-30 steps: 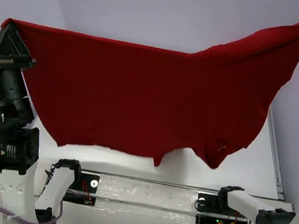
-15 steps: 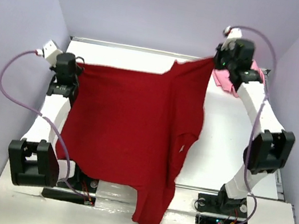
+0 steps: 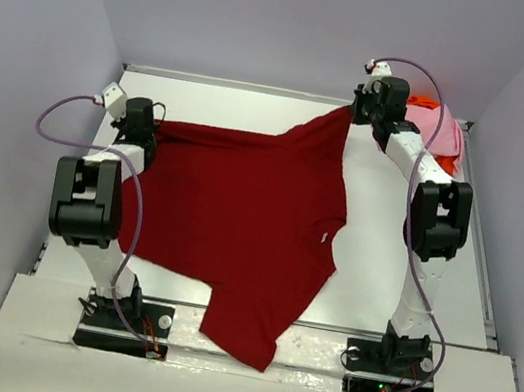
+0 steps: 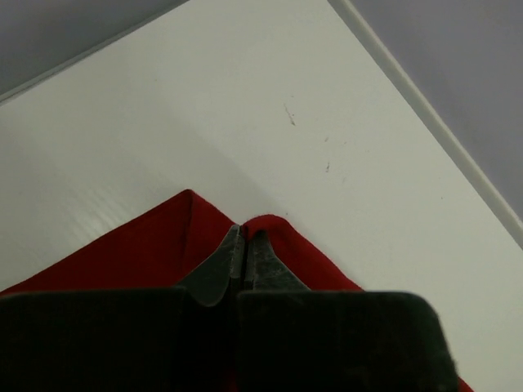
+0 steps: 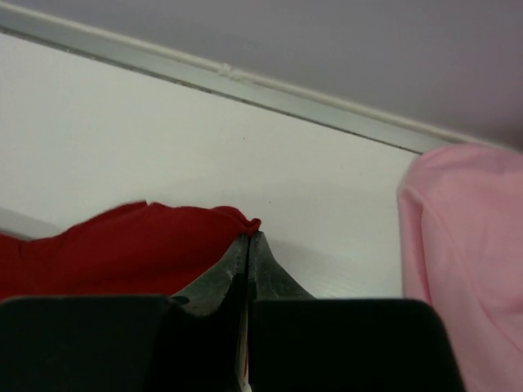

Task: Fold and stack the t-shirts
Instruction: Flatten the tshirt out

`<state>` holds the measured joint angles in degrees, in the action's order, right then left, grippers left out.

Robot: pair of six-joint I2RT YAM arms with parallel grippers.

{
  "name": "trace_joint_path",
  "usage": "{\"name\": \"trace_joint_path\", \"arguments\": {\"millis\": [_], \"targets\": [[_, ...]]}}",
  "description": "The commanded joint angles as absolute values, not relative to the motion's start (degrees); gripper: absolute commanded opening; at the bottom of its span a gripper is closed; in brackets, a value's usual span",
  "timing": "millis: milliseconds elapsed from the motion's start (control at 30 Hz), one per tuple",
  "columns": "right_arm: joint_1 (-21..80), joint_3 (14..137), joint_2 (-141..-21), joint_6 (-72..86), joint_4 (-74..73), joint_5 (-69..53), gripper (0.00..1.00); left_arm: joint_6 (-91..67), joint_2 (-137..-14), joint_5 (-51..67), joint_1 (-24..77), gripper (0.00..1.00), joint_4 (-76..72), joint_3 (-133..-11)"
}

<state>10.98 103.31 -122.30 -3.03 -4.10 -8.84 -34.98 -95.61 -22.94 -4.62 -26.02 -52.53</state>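
Between the two grippers, across the white table: the dark red t-shirt, spread wide and mostly flat. Its far edge runs nearly straight from the left tool to about midway, then bends and slants away to the right tool.

Left gripper: jaws pressed together, no gap showing. A corner of the red cloth is pinched at the tips and peaks up on both sides of the fingers. Ahead of the tips is bare table only. The rest of the shirt trails back under the tool and off to its right.

Right gripper: jaws likewise together, clamped on a small bunched fold of the red cloth right at the tips. The cloth runs off to this tool's left and beneath it. From above, the shirt draws up to a narrow point where this tool holds it.

To the right of the right gripper, near but not touching the red cloth, lies the pink t-shirt in a soft heap, with a strip of white table between the two. The orange t-shirt shows from above only, just beyond the pink one and against it, close by the right wrist. Only a small patch of it is visible.

Well behind both tools, toward the arm bases, one end of the red shirt hangs past the near table edge, between the two bases.
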Motion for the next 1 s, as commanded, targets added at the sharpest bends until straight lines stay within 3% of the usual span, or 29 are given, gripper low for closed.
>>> {"name": "trace_joint_path", "arguments": {"millis": [0, 500, 967], "targets": [[11.2, 110.9, -125.1, -3.8, 1.8, -9.4, 0.0, -32.1, -101.1, -20.7, -5.1, 0.0, -32.8, -61.7], [12.8, 124.0, -134.5, -2.8, 3.6, -9.7, 0.0, -25.9, -124.7, -10.8, -7.7, 0.0, -32.5, -93.8], [13.9, 126.0, -136.5, -1.1, 4.4, -9.2, 0.0, -27.4, -131.4, -7.1, -10.4, 0.0, -33.8, -100.4]]}}
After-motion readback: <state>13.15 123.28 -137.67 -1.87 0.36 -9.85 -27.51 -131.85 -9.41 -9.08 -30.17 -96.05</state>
